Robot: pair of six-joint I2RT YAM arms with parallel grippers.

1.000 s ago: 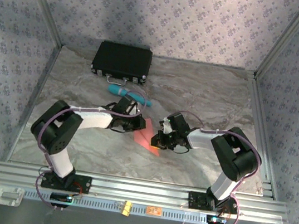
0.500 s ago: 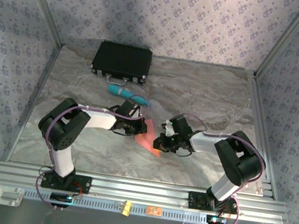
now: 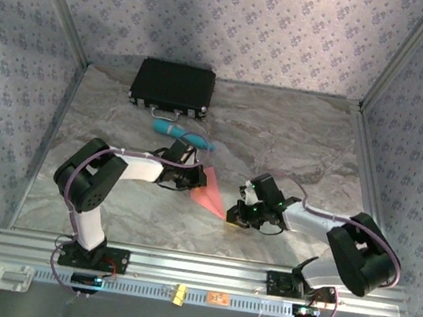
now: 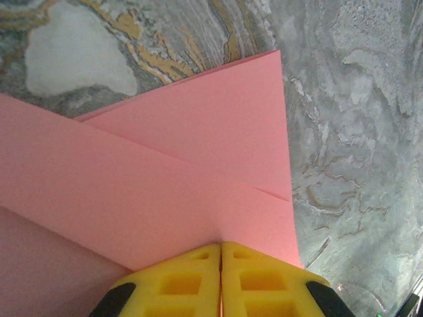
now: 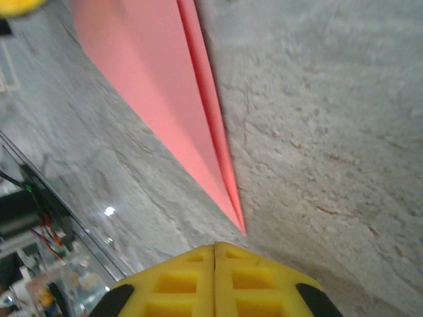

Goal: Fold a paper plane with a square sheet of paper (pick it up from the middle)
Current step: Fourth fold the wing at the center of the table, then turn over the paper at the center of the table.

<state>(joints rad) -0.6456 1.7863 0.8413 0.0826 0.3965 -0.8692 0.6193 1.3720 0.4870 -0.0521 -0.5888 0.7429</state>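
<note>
Paper plane (image 3: 208, 192) salmon-pink; table (image 3: 294, 139) grey-marbled; case (image 3: 173, 86) black; cylinder (image 3: 170, 129) teal; walls (image 3: 240, 19) blue floral.

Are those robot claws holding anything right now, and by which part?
The left gripper holds nothing; its closed fingertips press down on the folded pink paper at its wide end. The right gripper is shut and empty, just short of its tip.

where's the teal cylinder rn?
Top view: the teal cylinder lies left of centre on the table, between the black case behind it and the left arm in front.
</note>
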